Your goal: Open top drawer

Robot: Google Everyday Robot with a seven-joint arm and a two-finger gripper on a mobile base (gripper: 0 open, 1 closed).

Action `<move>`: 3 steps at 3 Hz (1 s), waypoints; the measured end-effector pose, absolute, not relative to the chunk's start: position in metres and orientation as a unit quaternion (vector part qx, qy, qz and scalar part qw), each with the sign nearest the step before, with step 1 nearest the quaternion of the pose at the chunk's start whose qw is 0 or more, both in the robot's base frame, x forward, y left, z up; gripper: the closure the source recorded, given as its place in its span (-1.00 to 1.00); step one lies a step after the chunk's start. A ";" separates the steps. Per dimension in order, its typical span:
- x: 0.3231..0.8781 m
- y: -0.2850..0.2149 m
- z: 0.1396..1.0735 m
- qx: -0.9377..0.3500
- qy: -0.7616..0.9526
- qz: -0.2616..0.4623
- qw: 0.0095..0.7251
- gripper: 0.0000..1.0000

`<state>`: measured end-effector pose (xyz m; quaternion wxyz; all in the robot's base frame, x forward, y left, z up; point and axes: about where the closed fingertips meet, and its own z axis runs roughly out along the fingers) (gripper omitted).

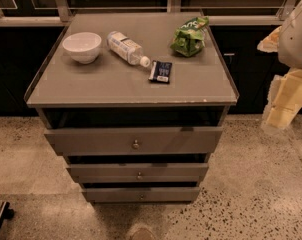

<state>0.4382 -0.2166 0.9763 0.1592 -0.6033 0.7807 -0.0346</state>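
**Top drawer waiting, gripper off to the right of the frame**

Nearest, at lower centre, sit two narrower drawers [138, 173]. Just above them is the top drawer [86, 141], the widest grey front at mid-frame, with a small round knob [135, 144] at its centre. The gripper [283, 104] hangs at the right edge, well apart from the knob, and it is fully open. The step probably calls for bringing it round in front of the knob, square to the drawer front. It would then close on the knob alone and pull straight out towards the bottom of the frame, level and slow. Jerking could shake the cabinet top [91, 86] beyond, where a bowl [82, 46], a bottle [126, 48] lying on its side, a dark packet [160, 71] and a green bag [190, 36] rest.
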 end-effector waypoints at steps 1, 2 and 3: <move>0.438 -0.217 0.976 -0.603 0.781 -0.035 0.159 -1.00; 0.437 -0.214 0.984 -0.603 0.778 -0.042 0.169 -1.00; 0.426 -0.216 0.978 -0.592 0.780 -0.044 0.196 -1.00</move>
